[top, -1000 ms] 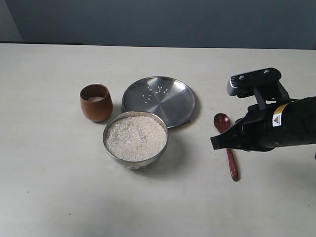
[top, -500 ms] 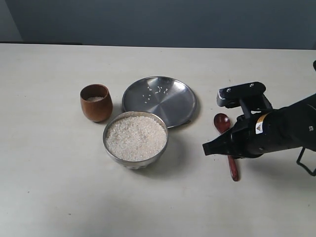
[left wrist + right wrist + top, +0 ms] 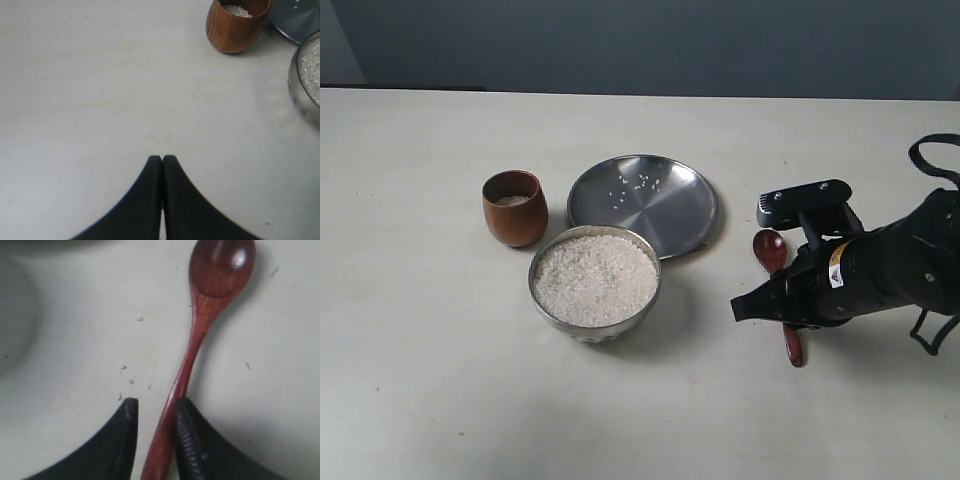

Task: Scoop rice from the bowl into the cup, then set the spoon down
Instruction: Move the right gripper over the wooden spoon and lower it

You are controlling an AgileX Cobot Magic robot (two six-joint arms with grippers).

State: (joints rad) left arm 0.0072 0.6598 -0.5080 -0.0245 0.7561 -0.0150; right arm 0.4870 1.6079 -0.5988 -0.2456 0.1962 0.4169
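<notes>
Though slim, glossy oval-headed wooden spoon [image 3: 190, 352]

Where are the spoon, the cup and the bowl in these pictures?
spoon [image 3: 769, 248]: exterior view, on its oval head.
cup [image 3: 516, 220]: exterior view, on its outer wall.
bowl [image 3: 592, 332]: exterior view, on its faceted front wall.

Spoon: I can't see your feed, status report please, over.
Right claw open, straddling handle of slim dark red-brown wooden spoon; spoon flat on pale table. Left claw shut, empty. Nothing blocking.
</notes>
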